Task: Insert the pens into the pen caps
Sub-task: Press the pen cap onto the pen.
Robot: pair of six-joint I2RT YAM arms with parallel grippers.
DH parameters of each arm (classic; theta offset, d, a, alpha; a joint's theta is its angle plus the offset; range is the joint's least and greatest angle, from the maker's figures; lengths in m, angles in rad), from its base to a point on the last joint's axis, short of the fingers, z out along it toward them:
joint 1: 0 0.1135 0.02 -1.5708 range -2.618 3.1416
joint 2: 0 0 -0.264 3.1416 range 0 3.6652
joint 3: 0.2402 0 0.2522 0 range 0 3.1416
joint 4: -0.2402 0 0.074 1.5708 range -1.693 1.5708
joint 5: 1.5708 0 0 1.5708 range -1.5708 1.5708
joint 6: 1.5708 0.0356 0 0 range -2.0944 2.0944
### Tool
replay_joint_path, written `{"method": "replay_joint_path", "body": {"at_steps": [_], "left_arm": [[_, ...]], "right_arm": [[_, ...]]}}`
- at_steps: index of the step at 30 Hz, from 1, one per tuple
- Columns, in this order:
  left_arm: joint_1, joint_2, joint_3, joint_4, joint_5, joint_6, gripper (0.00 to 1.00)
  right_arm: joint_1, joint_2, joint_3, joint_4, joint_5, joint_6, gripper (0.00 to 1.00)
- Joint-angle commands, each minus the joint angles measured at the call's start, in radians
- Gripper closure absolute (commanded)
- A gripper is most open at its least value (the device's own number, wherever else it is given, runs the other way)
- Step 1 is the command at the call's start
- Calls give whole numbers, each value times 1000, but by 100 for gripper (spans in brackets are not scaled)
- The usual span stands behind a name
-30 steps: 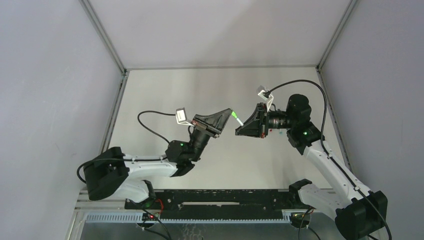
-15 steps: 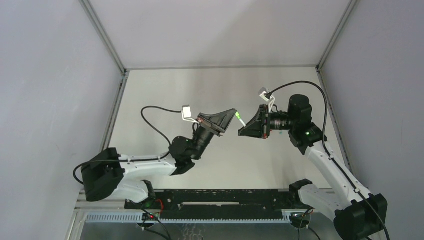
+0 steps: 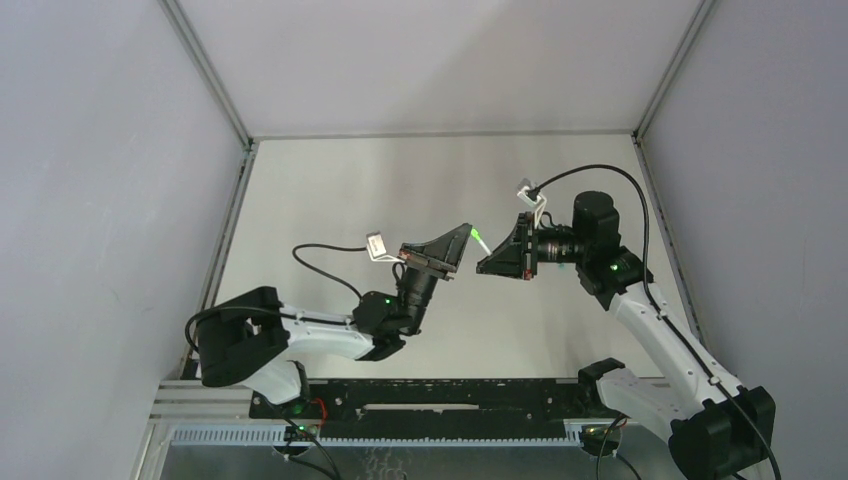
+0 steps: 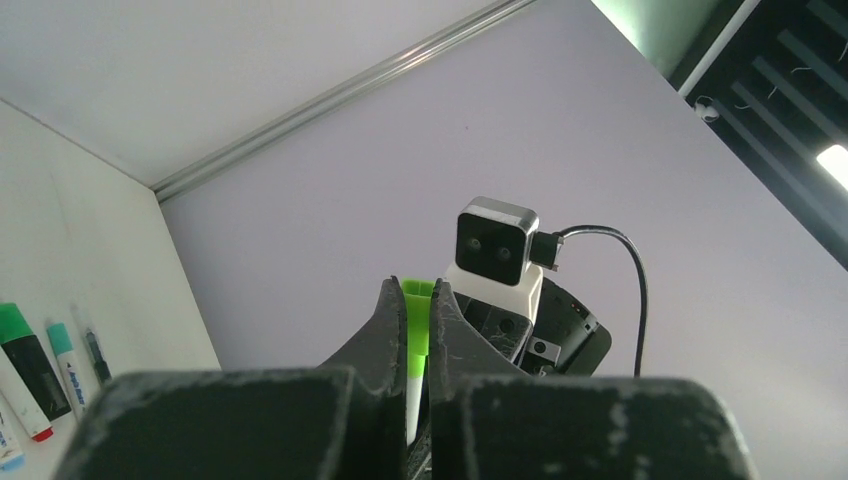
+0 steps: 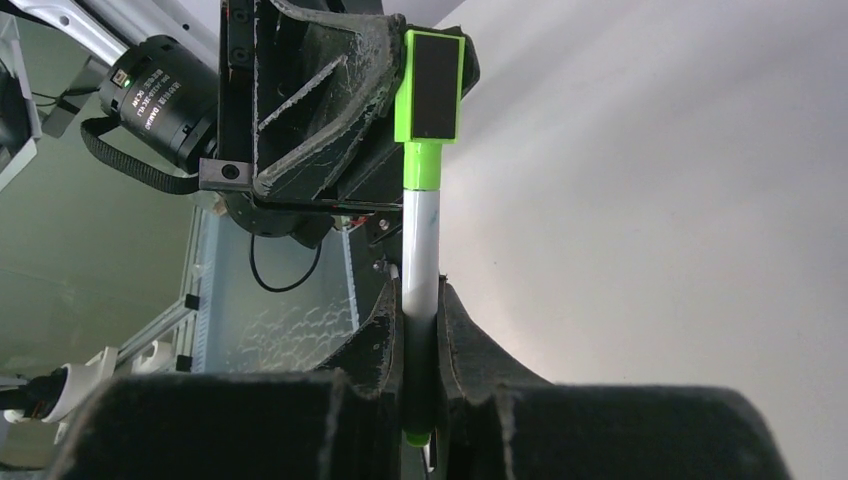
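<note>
My left gripper (image 3: 468, 234) is shut on a bright green pen cap (image 3: 476, 238), held in mid-air above the table. In the left wrist view the cap (image 4: 417, 310) sits pinched between the fingertips (image 4: 392, 320). My right gripper (image 3: 484, 262) is shut on a pen with a white barrel (image 5: 420, 250), facing the left gripper. In the right wrist view the pen's end sits inside the green cap (image 5: 430, 85), which the left gripper's fingers (image 5: 330, 90) hold. The barrel (image 4: 413, 400) shows between the left fingers.
In the left wrist view, other pens lie on the table at lower left: a black marker with a green cap (image 4: 25, 345), a teal-capped pen (image 4: 65, 362) and a thin dark pen (image 4: 92, 345). Grey enclosure walls (image 3: 120, 200) stand on both sides.
My left arm has shifted slightly right and its gripper is still close to the right gripper. The visible stretch of pen between the two grippers is about the same.
</note>
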State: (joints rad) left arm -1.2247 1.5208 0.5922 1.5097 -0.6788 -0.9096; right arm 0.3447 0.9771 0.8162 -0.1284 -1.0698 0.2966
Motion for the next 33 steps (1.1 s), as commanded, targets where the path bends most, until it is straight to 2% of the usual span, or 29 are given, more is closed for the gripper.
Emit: {"method": "replay_joint_path", "body": {"at_steps": [1, 6, 8, 12, 14, 19, 22, 25, 28, 33], "left_arm": [[-146, 48, 7, -286, 338, -15, 100], [-156, 36, -19, -276, 342, -19, 98], [-153, 13, -42, -252, 315, -4, 89], [-139, -66, -82, -248, 255, 34, 65], [-127, -111, -107, -248, 224, 48, 57], [-111, -250, -167, -300, 181, 116, 45], [-110, -328, -215, -354, 191, 188, 40], [-108, -393, -262, -384, 206, 260, 31], [-101, -449, -291, -466, 209, 311, 25], [-67, -502, -321, -601, 195, 333, 22]], "right_arm": [[20, 15, 55, 200, 145, -62, 100], [29, 21, 68, 146, 140, -149, 100], [32, 21, 68, 99, 131, -187, 100], [40, 31, 67, 25, 123, -256, 100], [42, 39, 63, 6, 119, -279, 100], [30, 47, 61, -60, 108, -360, 100], [-12, 47, 60, -91, 81, -411, 100], [-53, 59, 61, -126, 72, -462, 100], [-92, 88, 61, -158, 115, -516, 100], [-98, 206, 62, -181, 324, -541, 100]]}}
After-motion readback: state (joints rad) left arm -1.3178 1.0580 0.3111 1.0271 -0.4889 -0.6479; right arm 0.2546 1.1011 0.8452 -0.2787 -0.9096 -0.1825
